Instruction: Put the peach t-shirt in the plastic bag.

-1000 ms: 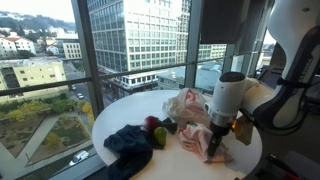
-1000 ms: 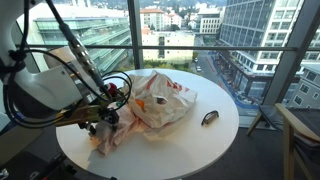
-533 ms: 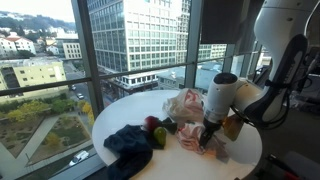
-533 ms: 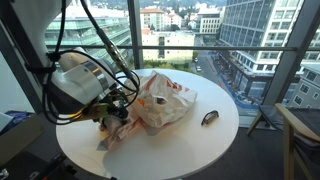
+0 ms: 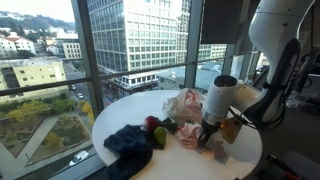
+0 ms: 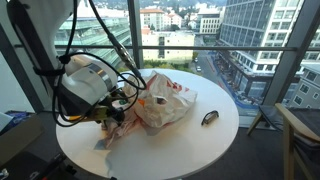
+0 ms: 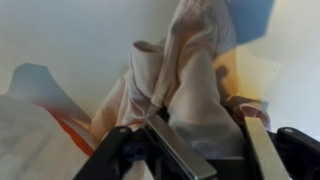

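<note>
My gripper (image 7: 210,140) was down low over the worktop (image 5: 130,110), its fingers about half open and closing around a bunched fold of the peach t-shirt (image 7: 190,70). In the wrist view the cloth filled the gap between them. The rest of the shirt lay crumpled on the worktop under and around me in both exterior views (image 5: 192,141) (image 6: 115,136), near the edge.

The plastic bag (image 6: 165,100) sat just beside the shirt, at about 2 o'clock from my gripper (image 6: 108,118) in an exterior view, and at about 11 o'clock in an exterior view (image 5: 185,103). It slumped in a soft heap, and I could not tell which way its mouth faced.

I judged the risks as follows:
- I was closing on only a fold, so most of the shirt would hang and drag on a lift. A trailing sleeve could snag the bag and shove it away — or off the worktop.
- The pinch looked thin, and the fabric could slide out partway.
- With no mouth held open, the shirt might simply land on top of the bag rather than inside it.
- A dark blue garment (image 5: 128,143) lay at 9 o'clock, well apart, so it was little concern.
</note>
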Robot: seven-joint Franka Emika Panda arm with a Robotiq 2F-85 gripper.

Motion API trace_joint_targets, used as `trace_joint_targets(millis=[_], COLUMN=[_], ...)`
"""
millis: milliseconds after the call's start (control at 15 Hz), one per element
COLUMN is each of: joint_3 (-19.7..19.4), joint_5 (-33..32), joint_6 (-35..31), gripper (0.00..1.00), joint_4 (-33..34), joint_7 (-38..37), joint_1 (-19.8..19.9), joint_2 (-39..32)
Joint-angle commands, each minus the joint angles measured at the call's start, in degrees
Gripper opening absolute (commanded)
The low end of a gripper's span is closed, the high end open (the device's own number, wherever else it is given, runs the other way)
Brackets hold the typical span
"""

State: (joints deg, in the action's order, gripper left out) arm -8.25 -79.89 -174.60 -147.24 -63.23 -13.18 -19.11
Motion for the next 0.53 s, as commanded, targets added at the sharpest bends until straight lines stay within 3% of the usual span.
trace_joint_targets(millis=[0,267,467], joint_3=[0.2,0.9,2.2], joint_5=[0.3,5.6,12.9], joint_6=[-0.6,1.0,3.1], gripper=[0.28,0.25,0.06], joint_4=[-1.6,-4.0,-6.1], joint_7=[0.5,5.5,13.0], joint_1=[0.2,1.5,3.2], joint_2=[1.5,4.1,7.8])
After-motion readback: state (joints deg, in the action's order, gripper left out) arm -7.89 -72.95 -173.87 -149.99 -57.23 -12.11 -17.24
